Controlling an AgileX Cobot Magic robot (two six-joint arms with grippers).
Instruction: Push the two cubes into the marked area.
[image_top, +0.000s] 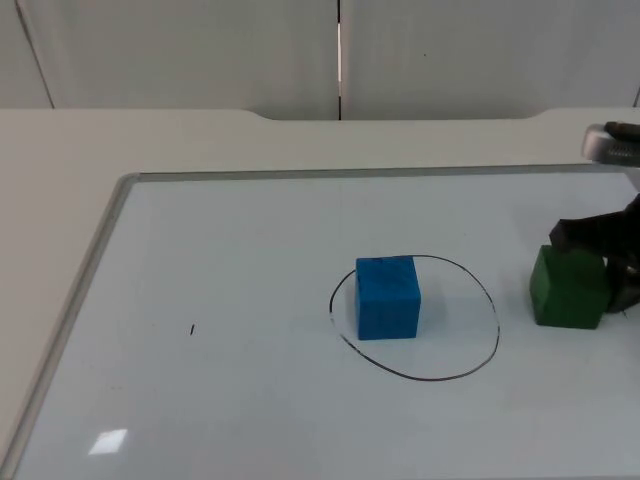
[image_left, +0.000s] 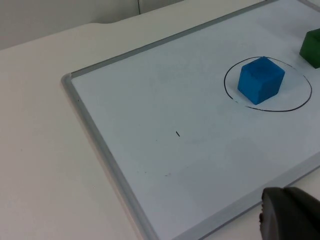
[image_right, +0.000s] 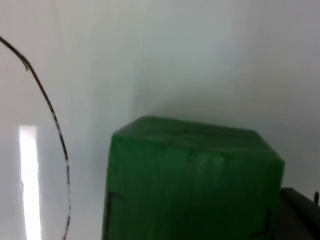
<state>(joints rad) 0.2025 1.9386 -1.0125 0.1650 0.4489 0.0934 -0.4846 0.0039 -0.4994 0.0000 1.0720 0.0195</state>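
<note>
Whiteboard (image_top: 200, 250) on white table: blue cube (image_top: 388, 298) inside drawn circle (image_top: 470, 370); green cube (image_top: 568, 288) outside it, touching right gripper (image_top: 612, 262), finger opening indiscernible; left gripper (image_left: 290, 215) waits apart, opening indiscernible

A framed whiteboard (image_top: 250, 300) lies flat on the white table top (image_top: 60, 180) before me. On it, a blue cube (image_top: 387, 298) sits inside the drawn circle (image_top: 480, 350); a green cube (image_top: 567, 288) rests just outside, against my right claw (image_top: 612, 262).
</note>
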